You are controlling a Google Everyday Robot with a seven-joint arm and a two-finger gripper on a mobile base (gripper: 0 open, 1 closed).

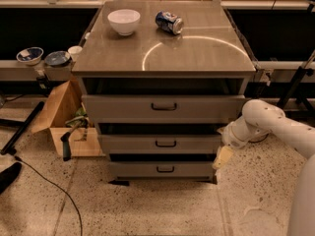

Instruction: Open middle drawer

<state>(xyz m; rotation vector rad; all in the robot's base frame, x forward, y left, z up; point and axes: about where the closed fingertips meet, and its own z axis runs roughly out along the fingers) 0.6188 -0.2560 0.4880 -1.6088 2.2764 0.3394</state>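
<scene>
The middle drawer [160, 144] is the second of three grey fronts in the cabinet [165, 53], and its small black bar handle [166, 143] sits at the centre. A dark gap shows above its front. The upper drawer [162, 108] stands out a little further, and the lowest drawer [162, 169] is below. My gripper [222, 157] hangs at the end of the white arm [268, 124], just off the right end of the middle drawer front, pointing down. It is well to the right of the handle and not touching it.
A white bowl [124, 21] and a blue can [169, 22] lie on the cabinet top. A cardboard box [61, 117] stands on the floor at the cabinet's left. A black cable [49, 186] runs across the floor at the left. Bowls [30, 55] sit on a low shelf at the left.
</scene>
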